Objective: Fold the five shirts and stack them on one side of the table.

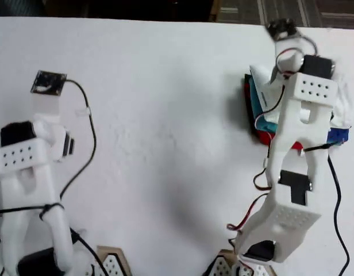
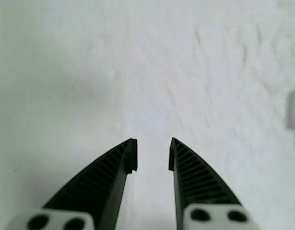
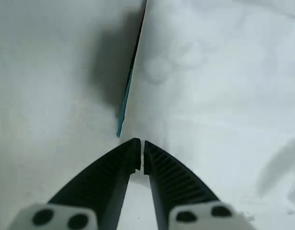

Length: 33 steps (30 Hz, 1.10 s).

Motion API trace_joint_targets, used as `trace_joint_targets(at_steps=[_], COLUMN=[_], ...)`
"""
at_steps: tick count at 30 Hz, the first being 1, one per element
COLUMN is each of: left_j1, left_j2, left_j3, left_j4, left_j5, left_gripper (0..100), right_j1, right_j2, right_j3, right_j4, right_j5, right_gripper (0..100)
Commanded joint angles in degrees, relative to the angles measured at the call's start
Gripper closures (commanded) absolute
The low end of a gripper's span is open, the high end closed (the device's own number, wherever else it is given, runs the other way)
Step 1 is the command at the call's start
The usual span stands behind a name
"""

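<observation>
One stack of folded shirts (image 1: 258,109)

Overall light: bright and even; the white desk (image 1: 165,115) is close to washed out in the high view, and its wrinkles show only faintly.
Source: probably overhead and diffuse, since the shadows have soft edges.
High view shadows: a pale grey patch lies on the desk beside the base of the right arm (image 1: 292,138). A thin dark line runs along one side of the shirt stack (image 1: 258,109).
Background: the strip beyond the desk's far edge is dim.
Left wrist view: the desk glares, with one duller grey area. The left gripper (image 2: 152,153) is a dark silhouette.
Right wrist view: a dense shadow sits on the desk just beside the stack's teal edge. The right gripper (image 3: 141,153) is equally dark.
</observation>
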Motion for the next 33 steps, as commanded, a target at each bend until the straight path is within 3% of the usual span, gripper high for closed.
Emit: trace_joint_targets(at_steps=[1, 8, 17, 22, 28, 33], left_j1=[-0.44, -0.44, -0.70, -0.62, -0.26, 1.32], left_j2=[-3.78, -4.40, -4.48, -7.82, -24.53, -39.38], left_j3=[3.82, 5.49, 1.80, 9.01, 21.85, 35.21], left_j4=[-3.60, -4.48, 1.14, -3.08, -5.10, -5.10], left_j5=[-0.26, 0.00, -0.35, -2.55, -2.73, -2.73], left_gripper=[87, 87, 87, 87, 87, 87], right_j1=[0.57, 0.13, -3.82, -8.48, -11.56, -12.97], right_j2=[-4.00, -6.37, -36.26, -55.16, -74.07, -90.51], right_j3=[7.82, 12.22, 16.97, 38.42, 68.66, 86.33], right_j4=[-4.70, -8.66, 0.22, -6.29, -20.44, -23.87], right_j5=[-0.53, -1.67, -9.41, -9.67, -9.58, -9.49], right_gripper=[98.0, 98.0, 98.0, 98.0, 97.8, 97.9])
